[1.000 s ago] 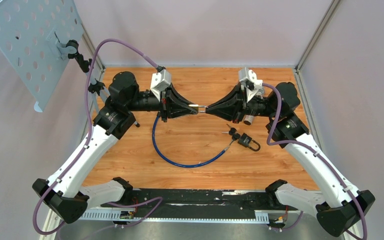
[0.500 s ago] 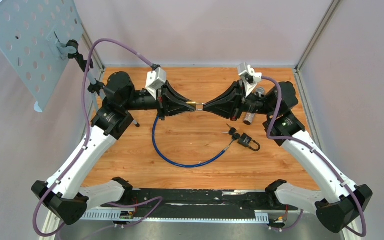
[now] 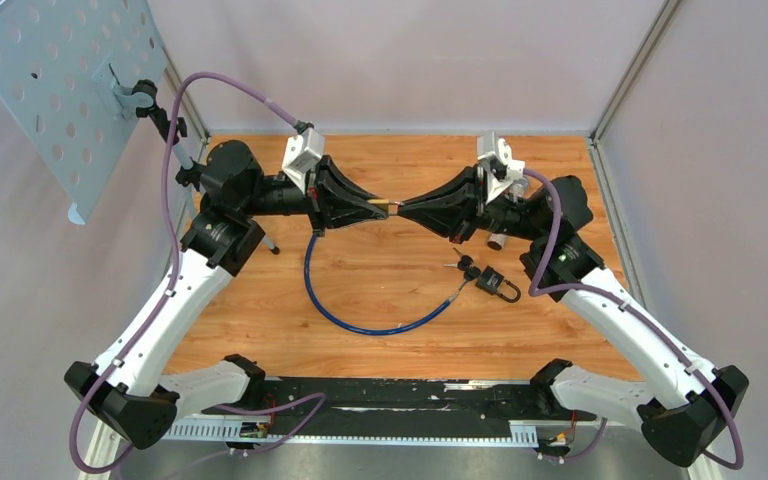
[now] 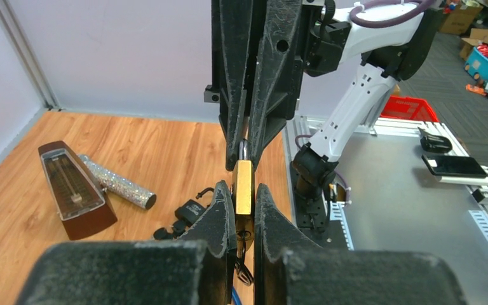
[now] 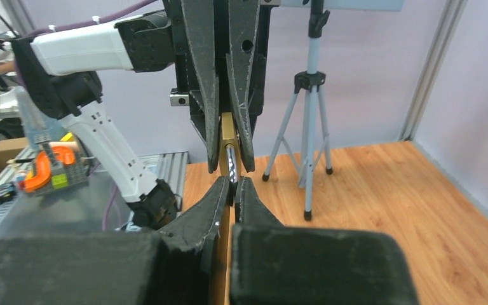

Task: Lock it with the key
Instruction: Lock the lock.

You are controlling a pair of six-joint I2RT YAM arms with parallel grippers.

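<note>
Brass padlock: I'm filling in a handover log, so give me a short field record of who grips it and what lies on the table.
item: brass padlock, held in the air above the table
left gripper: shut on the brass body
right gripper: shut on the shackle
key in this lock: cannot tell
on table: black padlock with keys, blue cable, metronome, glittery tube

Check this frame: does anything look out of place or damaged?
Nothing looks spilled or damaged. The small brass padlock is held in mid-air between the left end effector, on its body, and the right end effector, on its shackle.
</note>
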